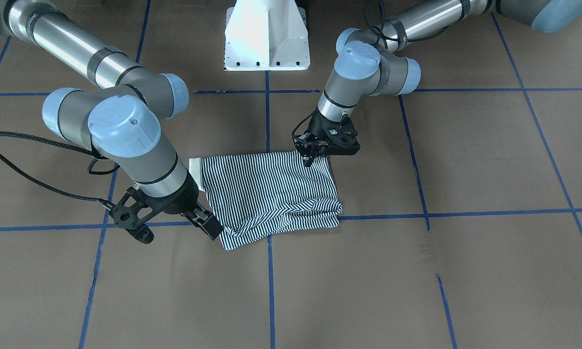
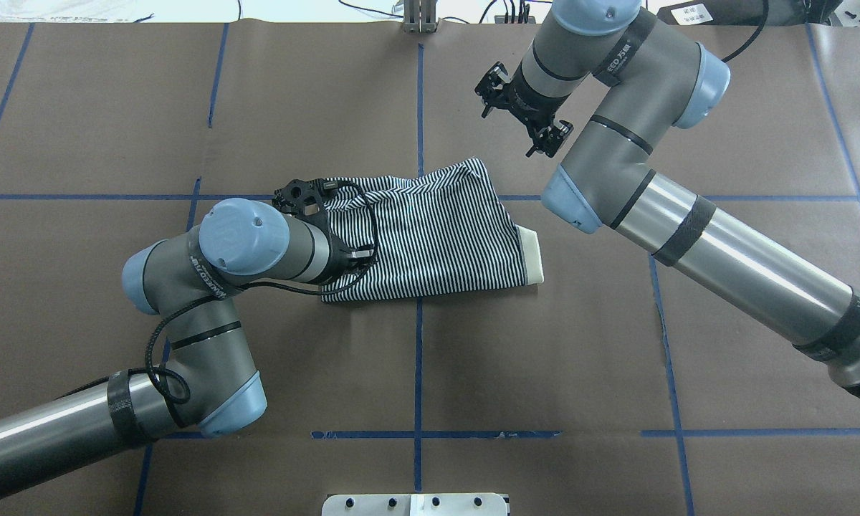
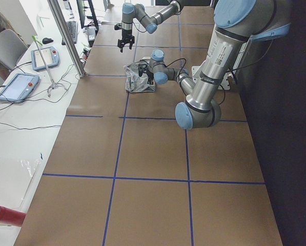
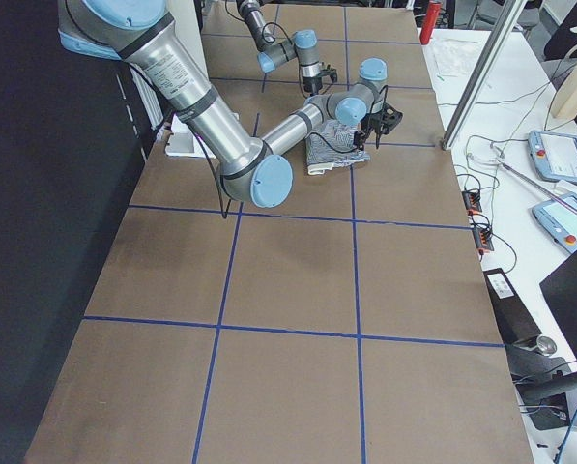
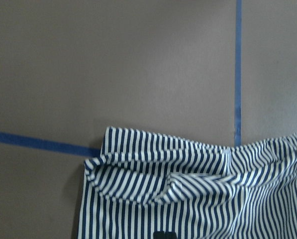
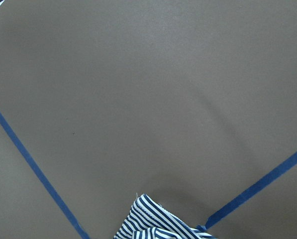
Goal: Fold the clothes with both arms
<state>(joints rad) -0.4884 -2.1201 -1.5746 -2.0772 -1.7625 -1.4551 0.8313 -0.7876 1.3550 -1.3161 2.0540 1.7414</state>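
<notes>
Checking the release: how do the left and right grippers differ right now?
The left gripper has its fingers together, seemingly pinching the shirt at its edge; the right gripper is spread open, holding nothing. The left is low on the shirt; the right hangs beside its corner. Both are black two-finger grippers.

Flat, even overhead light; fixed views sharp. White glare streak along right arm (image 1: 63,41), upper left of frame. Soft shadows on table (image 2: 545,344). Wrist views dimmer, faintly soft.
</notes>
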